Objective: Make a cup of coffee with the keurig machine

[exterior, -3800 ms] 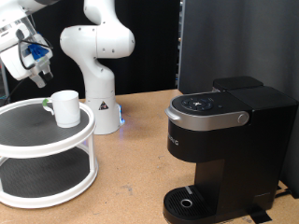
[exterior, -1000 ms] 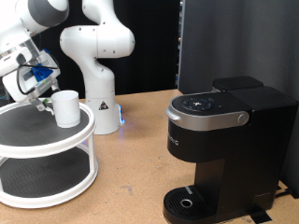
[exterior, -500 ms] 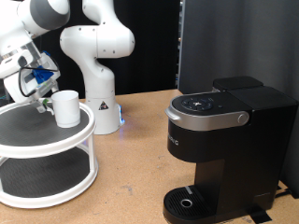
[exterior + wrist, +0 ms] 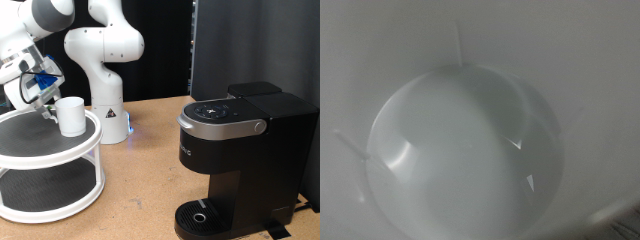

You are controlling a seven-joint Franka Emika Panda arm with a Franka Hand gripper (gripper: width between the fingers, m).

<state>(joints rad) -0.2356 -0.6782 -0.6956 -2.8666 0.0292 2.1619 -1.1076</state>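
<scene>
The white cup stands upright on the top tier of a round white two-tier stand at the exterior view's left. My gripper sits low against the cup's left side, touching or nearly touching it; its fingertips are open. The wrist view is a blurred white close-up with a pale round shape filling it, and no fingers show there. The black keurig machine stands at the exterior view's right with its lid down and nothing on its round drip base.
The white arm base rises behind the stand, near the table's middle back. A black panel stands behind the machine. Bare wooden tabletop lies between the stand and the machine.
Since the earliest frame my gripper has come down and to the right, from above the stand's back edge to the cup's side. Over the last second it has barely moved.
</scene>
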